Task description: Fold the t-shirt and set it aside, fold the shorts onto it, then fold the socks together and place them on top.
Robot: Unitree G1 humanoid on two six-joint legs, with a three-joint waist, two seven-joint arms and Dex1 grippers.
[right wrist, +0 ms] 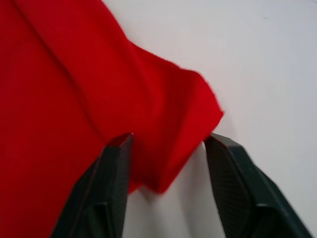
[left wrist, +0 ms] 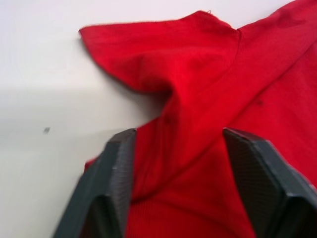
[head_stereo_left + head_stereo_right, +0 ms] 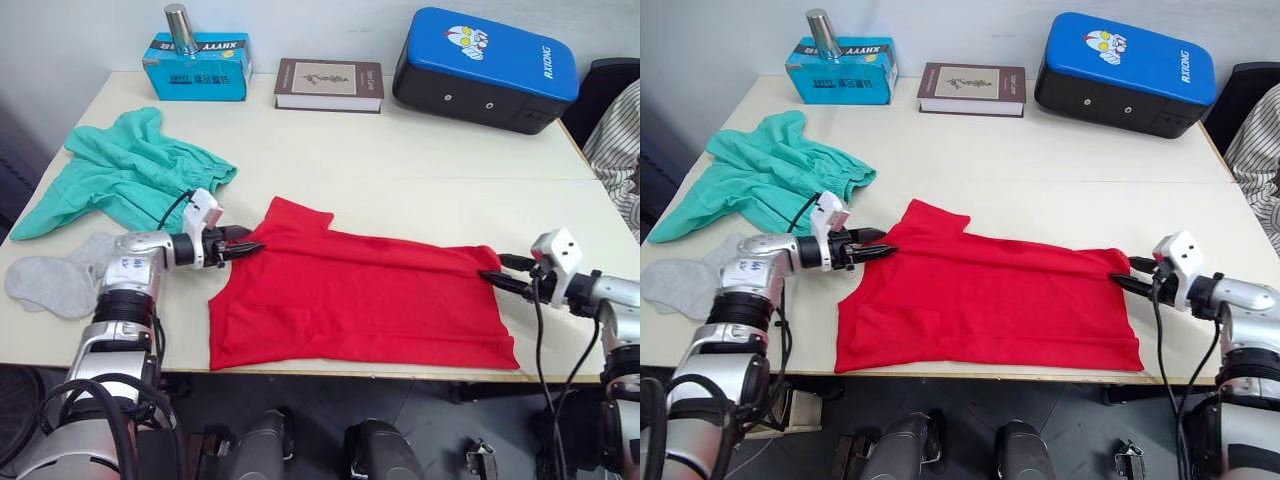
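Red t-shirt (image 3: 360, 300): spread flat at the near edge of the surface (image 3: 420, 170), one sleeve pointing toward the far side.
Left tool (image 3: 252, 246): at the t-shirt's left edge, by the sleeve, fingers parted around the cloth.
Right tool (image 3: 497, 273): at the t-shirt's right edge, fingers parted at the corner of the cloth.
Shorts (image 3: 125, 175): teal, crumpled, left of the t-shirt and farther back.
Socks (image 3: 62, 278): light grey, left of the t-shirt, just nearer than the shorts.
Blue box (image 3: 196, 66) with a metal cylinder (image 3: 181, 28) on it, book (image 3: 329, 84), blue-and-black case (image 3: 485, 68): in a row along the far edge, well behind the t-shirt.

Left wrist view: both fingers (image 2: 116, 173) wide apart, a raised ridge of red cloth between them; sleeve spread beyond.

Right wrist view: fingers (image 1: 113, 178) wide apart, straddling a folded red corner of the t-shirt; not clamped.
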